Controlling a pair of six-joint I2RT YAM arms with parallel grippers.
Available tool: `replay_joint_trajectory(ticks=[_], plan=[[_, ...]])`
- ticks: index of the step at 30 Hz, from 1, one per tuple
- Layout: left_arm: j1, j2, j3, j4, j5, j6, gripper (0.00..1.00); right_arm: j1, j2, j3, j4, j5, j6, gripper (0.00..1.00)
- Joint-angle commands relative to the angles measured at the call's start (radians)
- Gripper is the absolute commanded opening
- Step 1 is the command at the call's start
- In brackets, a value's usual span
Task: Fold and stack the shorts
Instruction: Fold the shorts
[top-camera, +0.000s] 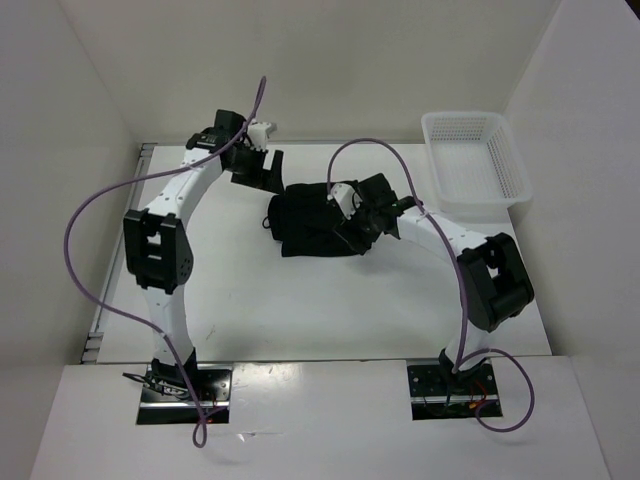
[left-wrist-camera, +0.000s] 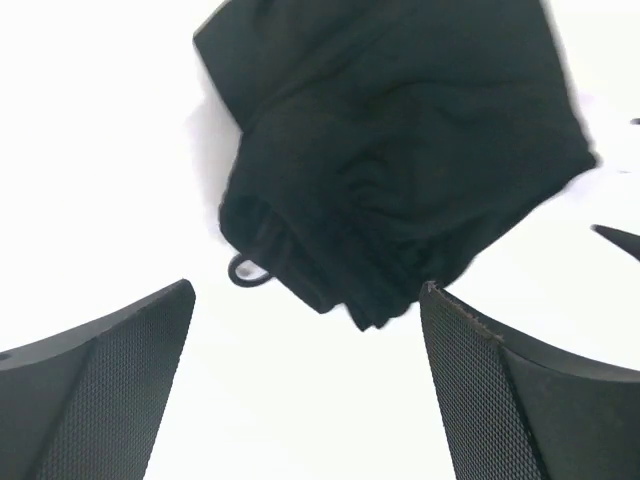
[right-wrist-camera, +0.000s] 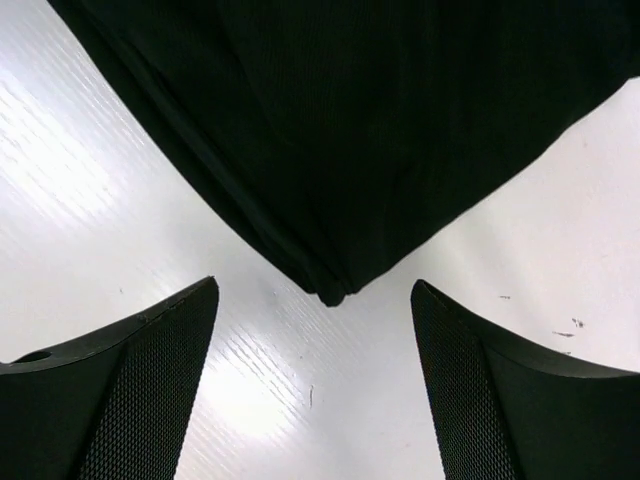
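The black shorts (top-camera: 305, 225) lie folded into a compact bundle on the white table, near the middle toward the back. In the left wrist view the shorts (left-wrist-camera: 400, 150) show a bunched waistband and a small drawstring loop (left-wrist-camera: 245, 272). In the right wrist view a folded corner of the shorts (right-wrist-camera: 330, 150) points down between the fingers. My left gripper (top-camera: 258, 172) is open and empty, just left of and behind the bundle. My right gripper (top-camera: 350, 232) is open and empty, over the bundle's right edge.
A white mesh basket (top-camera: 475, 160) stands at the back right of the table (top-camera: 300, 310), close to the right wall. White walls close in the table on the left, back and right. Purple cables loop from both arms.
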Motion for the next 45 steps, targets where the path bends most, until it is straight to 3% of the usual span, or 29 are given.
replay_joint_trajectory(ticks=[1,4,6,8,11,14,17,23,32,35,40,44,45], plan=[[-0.038,-0.106,-0.14,0.037,-0.055,0.005,1.0,-0.006,-0.025,0.053,0.002,-0.046,0.069,0.83],[-0.058,-0.116,-0.234,0.003,-0.002,0.005,0.92,-0.017,0.018,0.108,0.031,-0.036,0.146,0.83],[-0.081,-0.089,-0.297,0.003,0.028,0.005,0.78,-0.051,0.061,0.169,0.057,-0.046,0.222,0.83],[-0.092,-0.063,-0.308,0.003,0.064,0.005,0.72,-0.084,0.093,0.234,0.093,-0.046,0.278,0.83],[-0.12,-0.023,-0.294,0.012,0.049,0.005,0.73,-0.126,0.173,0.318,0.136,-0.034,0.382,0.83],[-0.129,0.02,-0.267,0.013,0.023,0.005,0.83,-0.138,0.266,0.407,0.16,-0.024,0.458,0.83],[-0.138,0.043,-0.257,0.013,0.023,0.005,0.87,-0.147,0.354,0.497,0.171,-0.024,0.503,0.82],[-0.138,0.054,-0.248,0.022,0.034,0.005,0.87,-0.192,0.518,0.668,0.18,-0.003,0.586,0.8],[-0.127,0.066,-0.214,-0.01,0.106,0.005,0.87,-0.221,0.572,0.645,0.18,-0.026,0.628,0.79],[-0.127,0.075,-0.205,-0.023,0.132,0.005,0.79,-0.23,0.592,0.654,0.18,-0.044,0.628,0.78],[-0.127,0.095,-0.187,-0.043,0.132,0.005,0.4,-0.23,0.619,0.654,0.18,-0.069,0.642,0.67],[-0.127,0.095,-0.177,-0.052,0.123,0.005,0.21,-0.23,0.642,0.654,0.18,-0.069,0.671,0.61],[-0.127,0.095,-0.177,-0.061,0.123,0.005,0.17,-0.23,0.642,0.654,0.18,-0.069,0.68,0.55]])
